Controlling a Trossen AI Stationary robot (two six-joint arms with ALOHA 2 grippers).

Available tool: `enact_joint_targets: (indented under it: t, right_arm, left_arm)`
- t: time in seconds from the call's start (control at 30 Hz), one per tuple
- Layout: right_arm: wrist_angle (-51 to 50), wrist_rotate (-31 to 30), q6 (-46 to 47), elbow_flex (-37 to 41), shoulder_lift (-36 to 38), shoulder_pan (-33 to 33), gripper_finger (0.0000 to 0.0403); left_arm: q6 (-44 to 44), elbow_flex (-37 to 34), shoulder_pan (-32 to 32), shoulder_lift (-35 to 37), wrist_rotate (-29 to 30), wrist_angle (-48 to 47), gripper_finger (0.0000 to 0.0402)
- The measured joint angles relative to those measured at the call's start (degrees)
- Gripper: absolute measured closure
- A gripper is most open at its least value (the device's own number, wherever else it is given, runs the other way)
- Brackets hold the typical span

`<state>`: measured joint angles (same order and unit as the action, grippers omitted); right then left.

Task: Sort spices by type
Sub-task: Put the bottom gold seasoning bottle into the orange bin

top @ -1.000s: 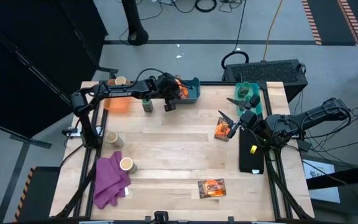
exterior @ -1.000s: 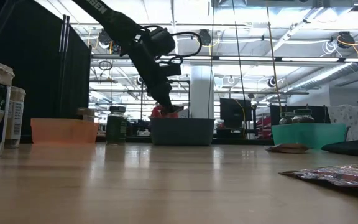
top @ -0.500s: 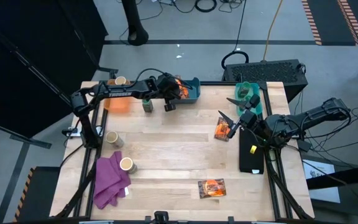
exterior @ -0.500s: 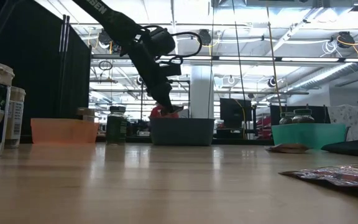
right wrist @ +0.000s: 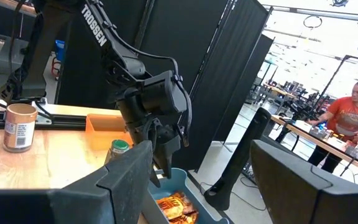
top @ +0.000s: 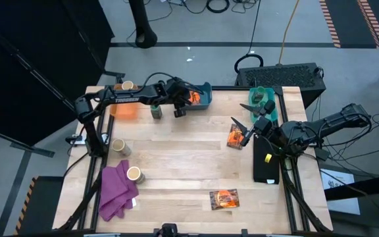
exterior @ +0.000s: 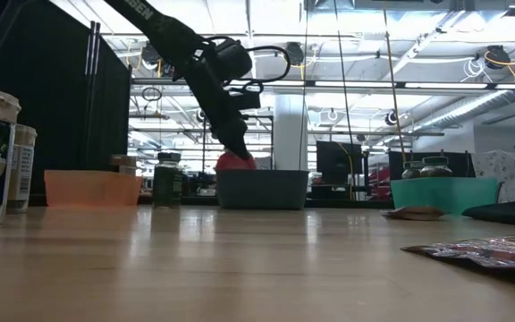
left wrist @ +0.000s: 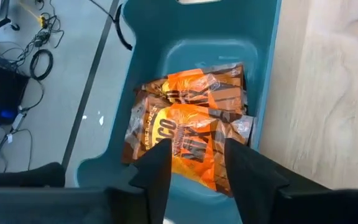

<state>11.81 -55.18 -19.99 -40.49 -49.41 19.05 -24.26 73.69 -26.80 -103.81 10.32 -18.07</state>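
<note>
Left hand (left wrist: 194, 158) parted over 2 packets (left wrist: 191, 127) in blue bin (left wrist: 263, 74), right hand (top: 242, 131) open, clear table between

purple cloth (top: 116, 189) | orange bin (top: 125, 105) | blue bin (top: 204, 97) | teal bin (top: 263, 105)

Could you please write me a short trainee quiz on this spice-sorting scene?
1. True or false: the left gripper hangs over the blue bin, which contains orange packets.
2. The left gripper's fingers are: A) shut on a packet, B) open, C) out of view.
3. How many loose packets lie on the table, outside any bin?

Key: 1 true. 2 B. 3 two: one near the right gripper, one at the front edge.
</note>
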Motion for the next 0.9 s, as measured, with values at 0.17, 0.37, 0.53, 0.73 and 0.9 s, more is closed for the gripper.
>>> enact_joint_targets:
  t: [0.17, 0.37, 0.53, 0.73, 0.9]
  right_arm:
    - [-0.06, 0.00, 0.01, 0.00, 0.00, 0.00, 0.0149]
    - [-0.46, 0.00, 0.75, 0.00, 0.02, 0.00, 0.0149]
    - [-0.98, 0.00, 1.53, 0.00, 0.02, 0.00, 0.0149]
    - [-1.17, 0.09, 2.37, 0.00, 0.04, 0.00, 0.0149]
    - [-1.41, 1.04, 2.84, 0.00, 0.02, 0.01, 0.0149]
  left_arm:
    - [2.49, 1.78, 2.46, 2.22, 3.74, -6.50, 0.0244]
    - [11.37, 7.38, 9.41, 5.85, 3.55, -21.95, 0.0244]
    - [20.42, 10.89, 17.72, 8.92, 3.22, -33.81, 0.0244]
    - [35.52, 14.88, 28.44, 10.79, 1.51, -49.58, 0.0244]
    - [48.43, 16.44, 36.03, 11.55, -10.43, -59.69, 0.0244]
